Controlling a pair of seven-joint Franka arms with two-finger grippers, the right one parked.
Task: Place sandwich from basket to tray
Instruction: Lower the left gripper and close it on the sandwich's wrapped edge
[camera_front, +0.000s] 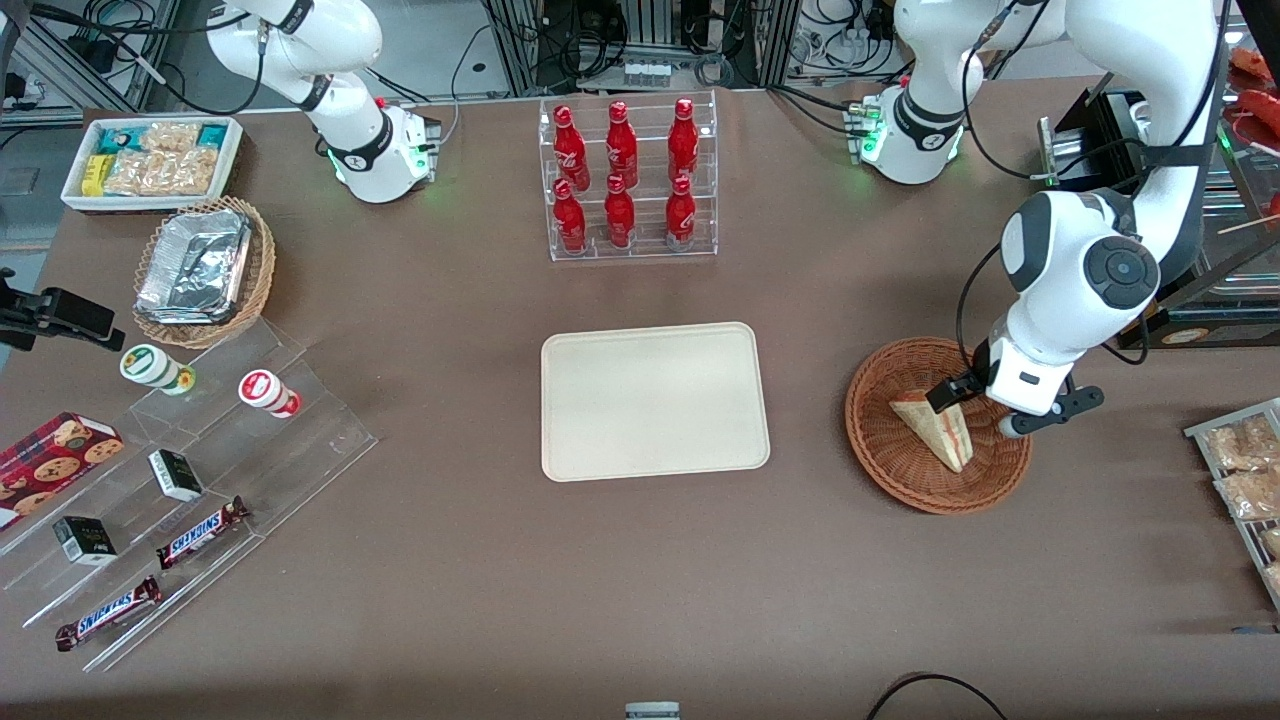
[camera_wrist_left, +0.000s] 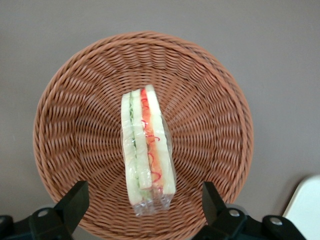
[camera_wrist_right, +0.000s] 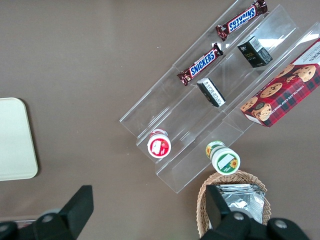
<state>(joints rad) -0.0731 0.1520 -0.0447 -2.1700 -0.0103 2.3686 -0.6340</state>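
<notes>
The sandwich (camera_front: 938, 430), a wrapped wedge of white bread with red and green filling, lies in the reddish-brown wicker basket (camera_front: 890, 455) toward the working arm's end of the table. In the left wrist view the sandwich (camera_wrist_left: 146, 150) lies in the middle of the basket (camera_wrist_left: 70, 120). My left gripper (camera_front: 975, 408) hovers well above the basket, over the sandwich, fingers open and not touching it. In the left wrist view the gripper (camera_wrist_left: 142, 202) is open, with the sandwich well below its fingers. The cream tray (camera_front: 655, 400) lies empty at the table's middle.
A clear rack of red bottles (camera_front: 625, 180) stands farther from the front camera than the tray. A clear stepped stand with Snickers bars (camera_front: 200, 530), a lighter wicker basket with foil trays (camera_front: 200, 270) and a white bin of snack packets (camera_front: 150, 160) lie toward the parked arm's end.
</notes>
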